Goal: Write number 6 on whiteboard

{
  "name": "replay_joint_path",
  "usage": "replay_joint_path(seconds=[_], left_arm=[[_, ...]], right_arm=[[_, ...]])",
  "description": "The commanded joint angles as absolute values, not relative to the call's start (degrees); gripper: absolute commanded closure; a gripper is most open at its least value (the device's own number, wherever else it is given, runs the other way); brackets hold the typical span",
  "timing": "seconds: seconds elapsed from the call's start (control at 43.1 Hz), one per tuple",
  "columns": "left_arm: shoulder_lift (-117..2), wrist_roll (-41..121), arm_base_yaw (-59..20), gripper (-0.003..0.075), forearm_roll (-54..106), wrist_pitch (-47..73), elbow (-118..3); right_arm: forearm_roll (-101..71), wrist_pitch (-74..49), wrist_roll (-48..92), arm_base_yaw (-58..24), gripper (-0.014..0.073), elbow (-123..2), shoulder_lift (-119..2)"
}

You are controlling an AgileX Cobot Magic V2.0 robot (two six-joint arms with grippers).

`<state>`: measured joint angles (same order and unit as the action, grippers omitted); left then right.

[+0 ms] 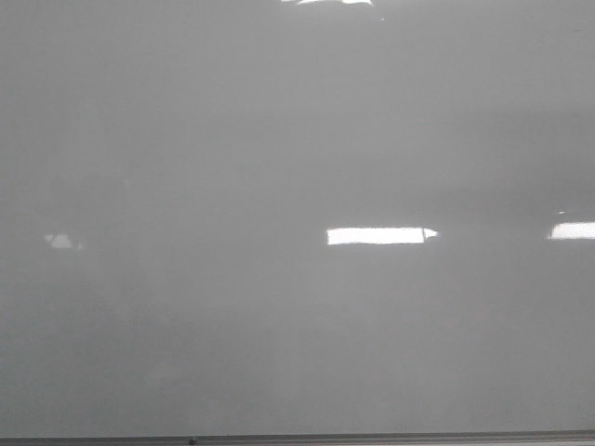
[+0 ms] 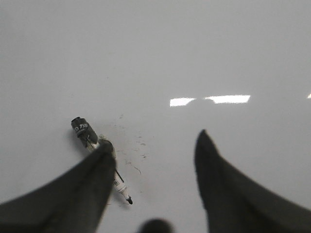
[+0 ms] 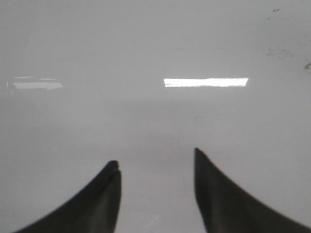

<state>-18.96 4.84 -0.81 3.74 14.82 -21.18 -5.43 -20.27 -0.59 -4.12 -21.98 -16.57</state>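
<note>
Glossy whiteboard (image 1: 279, 139) fills my front view, no number 6 on it | marker (image 2: 99, 148) lies loose beside my left gripper (image 2: 153, 143) | left and right gripper (image 3: 155, 160) jaws apart, empty | writing not begun.

Glossy board, matt fingers, plastic pen

The large grey-white whiteboard (image 1: 279, 130) looks smooth and glossy, mirroring bright lights, with a thin dark frame edge (image 1: 372, 438) of duller finish along its bottom. The dark tapered left gripper (image 2: 155, 145) and right gripper (image 3: 155, 165) look matt, rubbery or plastic. On the whiteboard by the left gripper, a white-barrelled marker (image 2: 99, 155) with a black end looks like smooth plastic.
</note>
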Motion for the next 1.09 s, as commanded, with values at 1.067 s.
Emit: replay_joint_path(seconds=[1.067], left_arm=[[-77.3, -8.3, 8.0, 0.0114, 8.5, -6.3, -35.5]], right_arm=[[-5.5, -15.8, -0.3, -4.2, 0.0001, -24.2, -17.4]])
